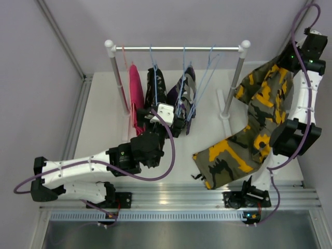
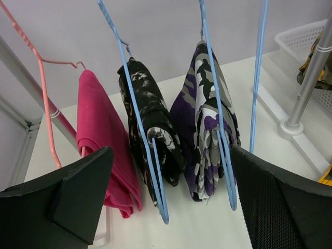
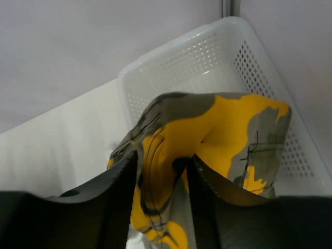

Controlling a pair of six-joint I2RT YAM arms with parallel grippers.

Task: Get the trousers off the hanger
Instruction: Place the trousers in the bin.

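From above, three pairs are seen hung from the rail [image 1: 176, 48]: pink trousers [image 1: 136, 96], black printed trousers [image 1: 155, 85] and purple camouflage trousers [image 1: 187, 93]. The left tool [image 1: 165, 120] is held open at their 6 o'clock. The yellow camouflage trousers [image 1: 257, 124] are draped from the right tool [image 1: 284, 63], at 2 o'clock, down to the surface [image 1: 104, 124].

In the left wrist view, the three hung pairs are framed between widely parted fingers [image 2: 78, 197], each folded over one of the hangers [image 2: 163, 215].

In the right wrist view, a fold of the yellow cloth is gripped by the right tool, with a white basket [image 3: 171, 72] at 12 o'clock.
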